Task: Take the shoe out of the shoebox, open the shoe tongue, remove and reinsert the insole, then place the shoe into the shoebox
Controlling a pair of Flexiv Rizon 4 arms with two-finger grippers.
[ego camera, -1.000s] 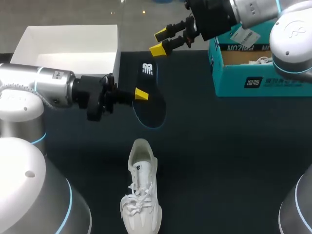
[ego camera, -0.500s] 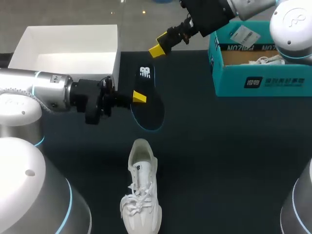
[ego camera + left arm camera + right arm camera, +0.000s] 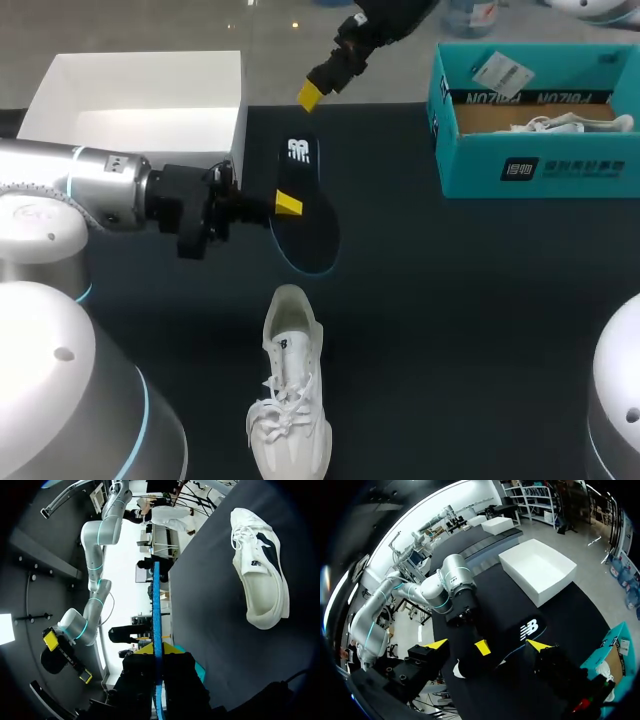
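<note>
While the white lace-up sneaker (image 3: 290,400) is left lying on the dark table (image 3: 450,300) (heel end towards the insole), the black blue-edged foam insole (image 3: 305,215) is held flat by the left gripper (image 3: 288,203), beside the white open box (image 3: 238,110). The right gripper (image 3: 312,92) is held up beyond it, yellow fingertips (image 3: 436,644) spread apart, and the teal cardboard shoebox (image 3: 480,170) is parked off right.
</note>
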